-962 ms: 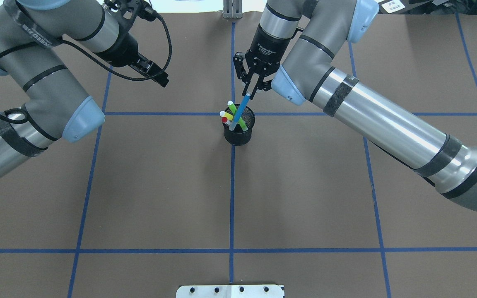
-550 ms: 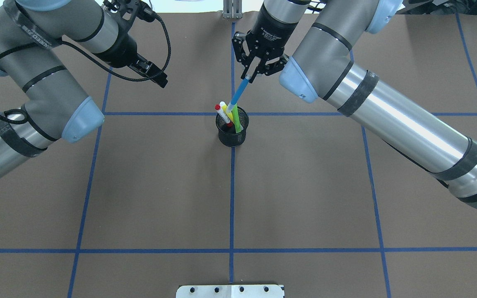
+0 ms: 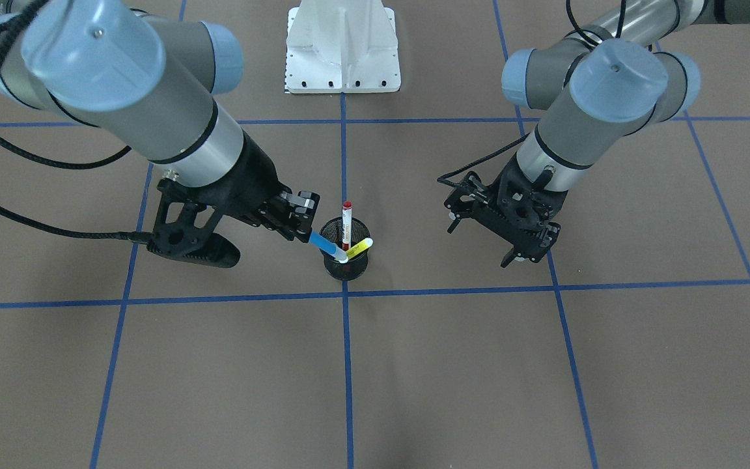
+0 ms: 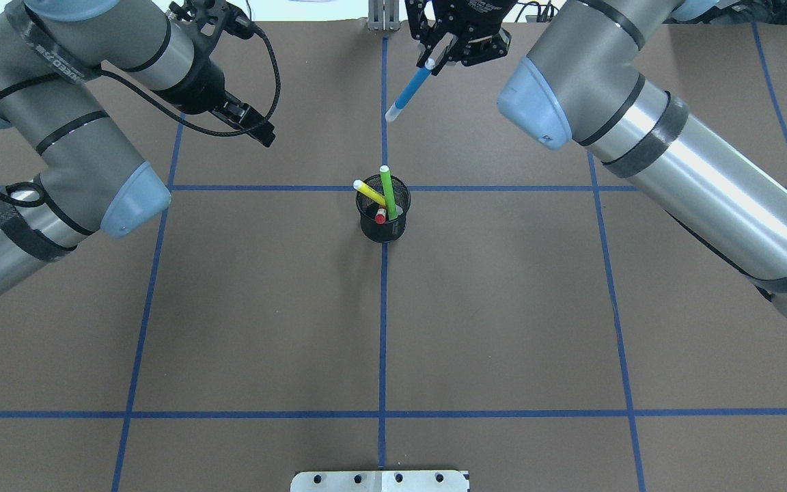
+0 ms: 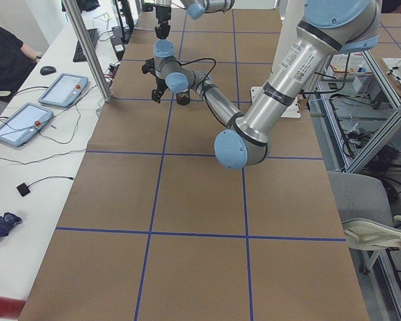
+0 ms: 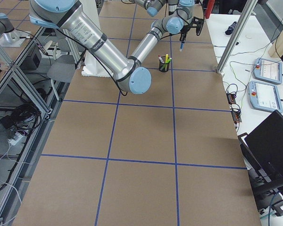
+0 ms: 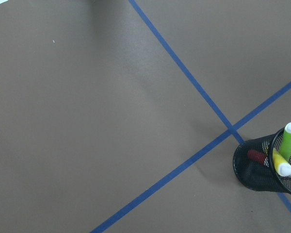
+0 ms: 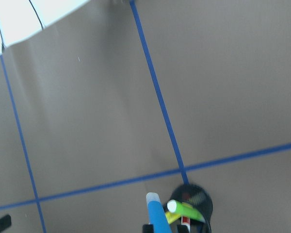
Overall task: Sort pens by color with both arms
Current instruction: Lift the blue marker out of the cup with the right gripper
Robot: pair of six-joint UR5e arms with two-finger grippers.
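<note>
Overhead exterior shows the right pincer point(image 4: 434, 60) closed on the upper end of the blue pen point(image 4: 408, 92), which hangs tilted with its white tip clear of the black mesh cup point(image 4: 383, 231). Exterior front-facing makes that tip seem to overlap the cup's rim, while exterior right shows it raised above the desk point(image 4: 503, 307). In the cup stand the green pen point(image 4: 388, 191), the yellow pen point(image 4: 369, 193) and the red-ended pen point(image 4: 380, 216). The front-facing view shows the last one's white barrel, upright. The left pincer point(image 4: 257, 126) hovers well apart, and whether it is open cannot be told.
</note>
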